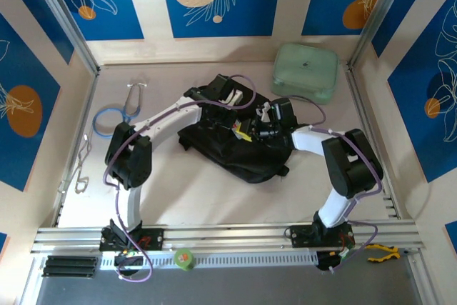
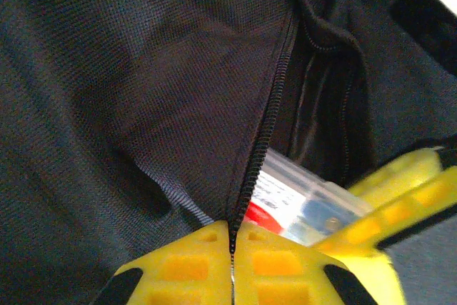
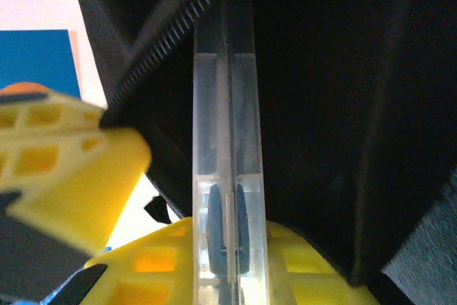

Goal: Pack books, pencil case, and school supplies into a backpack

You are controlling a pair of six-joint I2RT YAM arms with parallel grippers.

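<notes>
Beside the zipper (image 3: pixel 178 23) of the black fabric backpack (image 1: pixel 221 149), my right pincer (image 3: pixel 227 269) clamps the translucent pencil case (image 3: pixel 227 105); teeth may snag it.

My left tool (image 2: pixel 232 273), my right tool (image 3: pixel 227 280) and the slim translucent pencil case (image 3: pixel 227 105) jam the narrow zip opening of the large black fabric backpack (image 1: pixel 235 156). Near tabletop (image 1: pixel 214 201) lies free; a mint-green padded pouch (image 1: pixel 305 71) blocks far right.
</notes>
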